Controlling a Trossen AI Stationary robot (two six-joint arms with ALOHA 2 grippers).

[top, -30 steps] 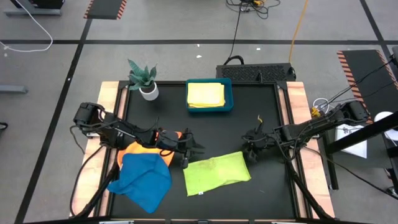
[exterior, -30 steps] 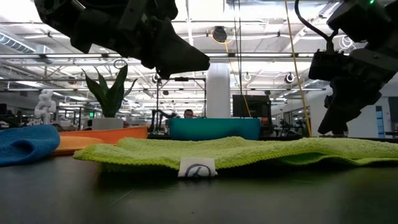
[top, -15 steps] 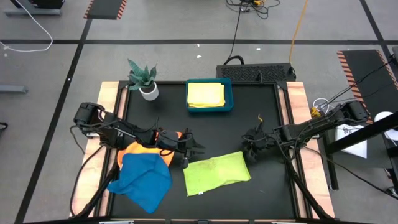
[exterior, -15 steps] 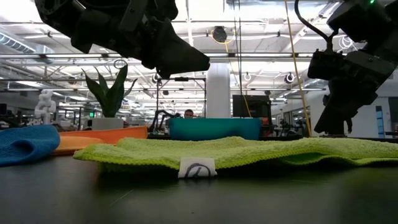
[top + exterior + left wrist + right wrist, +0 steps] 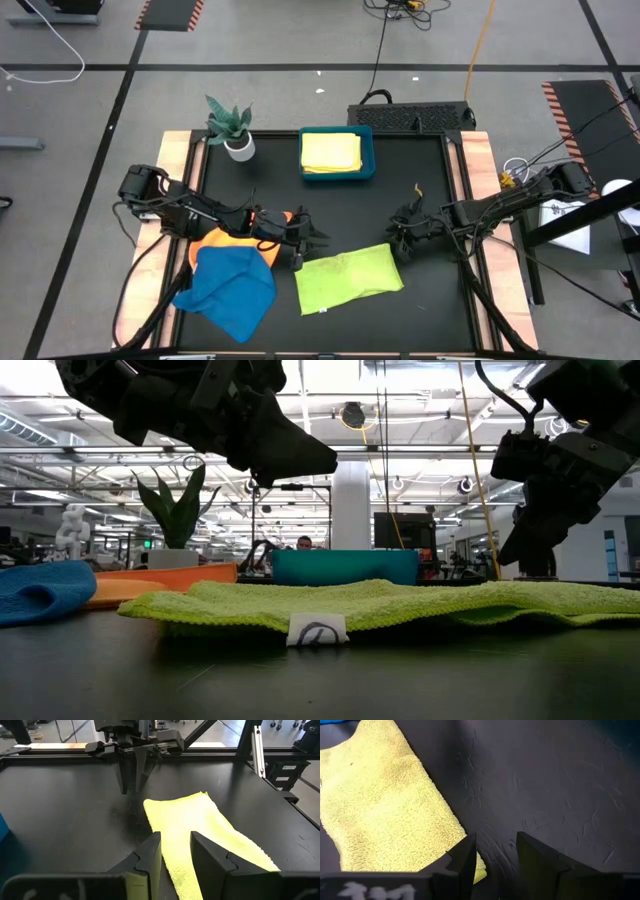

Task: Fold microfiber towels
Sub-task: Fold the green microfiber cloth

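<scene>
- Hovering just beside lime towel (image 5: 349, 279): left pincer (image 5: 308, 238) & right pincer (image 5: 403, 236), each narrowly parted, empty.
- Blue towel (image 5: 231, 288) lies beside left pincer.

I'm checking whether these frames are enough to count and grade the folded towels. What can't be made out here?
- Orange towel: high view, mostly covered by the blue towel and the left gripper; its fold cannot be judged.
- Yellow towels in the tray: high view, too small to count layers; low view, the tray wall hides them.
- Green towel: low view, cut off by the right edge.
- Right gripper: high view, too small to tell contact with the cloth.
</scene>
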